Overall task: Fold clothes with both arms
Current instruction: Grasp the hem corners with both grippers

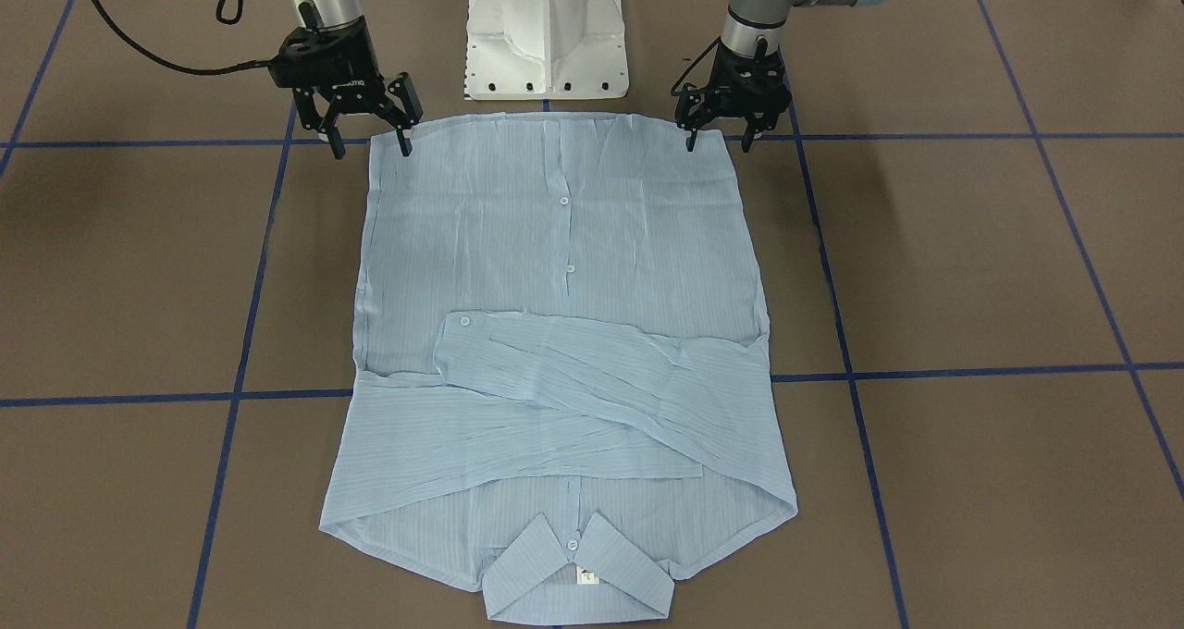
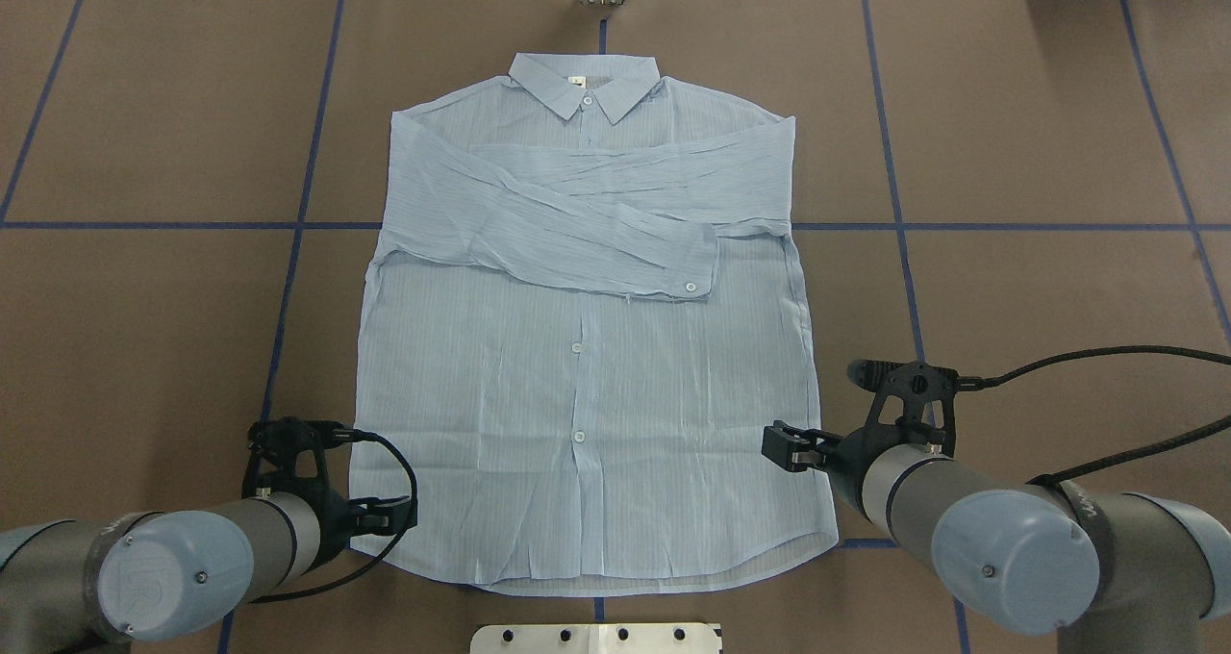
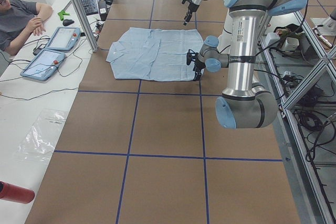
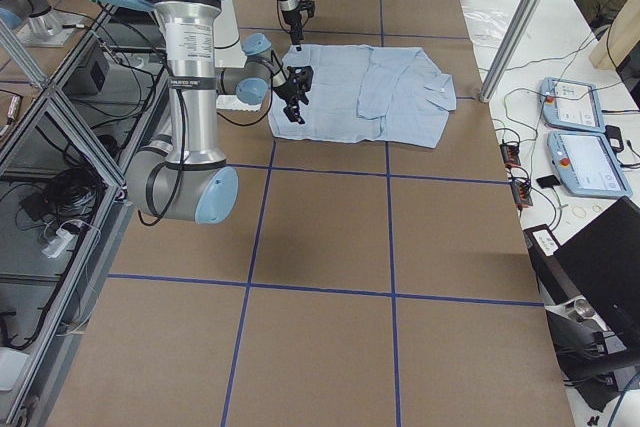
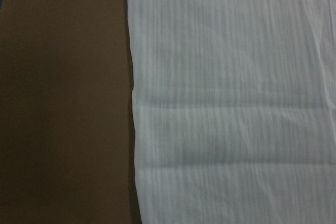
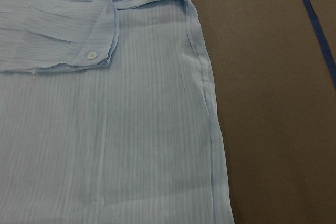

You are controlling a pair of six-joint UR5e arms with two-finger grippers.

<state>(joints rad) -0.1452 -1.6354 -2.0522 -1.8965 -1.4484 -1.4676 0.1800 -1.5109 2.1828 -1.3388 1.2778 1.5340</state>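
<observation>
Black two-finger left gripper: released, fingers spread, nothing held. Poised at the hem corner on its own side, close to the robot-side edge of the worktop. Black two-finger right gripper: likewise released and empty, straddling the opposite hem corner with one finger over cloth and the other over bare surface. Contact with the fabric: none by the right gripper; cannot tell for the left.

Thin pale-blue striped long-sleeved shirt: spread flat, buttoned front up, midway along the brown worktop marked with blue tape lines. Hem nearest the robot-side edge, just short of the white pedestal base. Pointed collar toward the operators' edge.

Done, as judged: both sleeves laid crosswise over the chest, one buttoned cuff uppermost. Body outline roughly rectangular. Minor wrinkling beside the button line, no bunching.

Outstanding, as judged: fold of the hem up toward the collar not yet made. Lower body lies in a single layer in both wrist views. Any further halving likewise not done. Roughly midway through.

Next step, as judged: pinch both hem corners together and carry them evenly toward the operators' edge. Uneven lift likely to skew the thin cloth or disturb the crossed sleeves.
</observation>
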